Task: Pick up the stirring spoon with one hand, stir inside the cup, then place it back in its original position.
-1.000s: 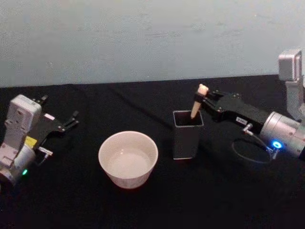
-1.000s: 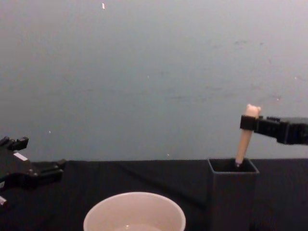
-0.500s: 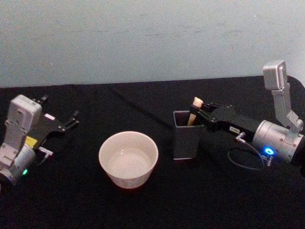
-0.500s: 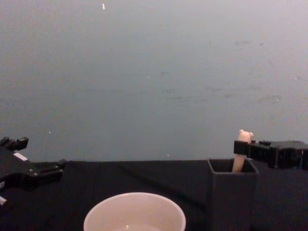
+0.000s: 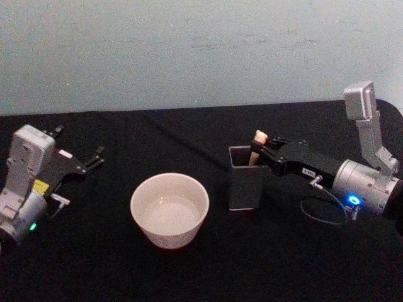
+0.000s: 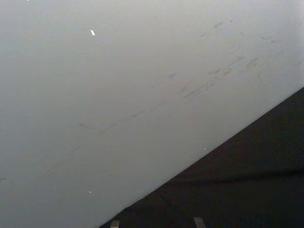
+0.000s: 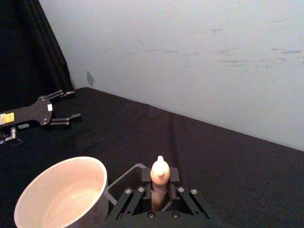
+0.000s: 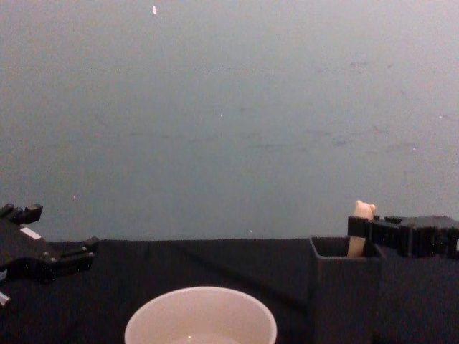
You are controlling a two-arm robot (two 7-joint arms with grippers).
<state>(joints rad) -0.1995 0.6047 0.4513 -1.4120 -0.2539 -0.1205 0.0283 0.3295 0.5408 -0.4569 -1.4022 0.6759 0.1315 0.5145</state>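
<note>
The right end effector (image 5: 259,150) is clamped on the beige handle of the stirring spoon (image 5: 257,142), just below its bear head, at the rim of the dark square holder (image 5: 245,182). The spoon stands nearly upright with its lower part down inside the holder, right of the tabletop's (image 5: 283,264) centre. The cream cup (image 5: 169,209) sits just beside the holder, toward the left edge. The left end effector (image 5: 88,160) rests with fingers spread near the tabletop's left edge, well apart from both.
</note>
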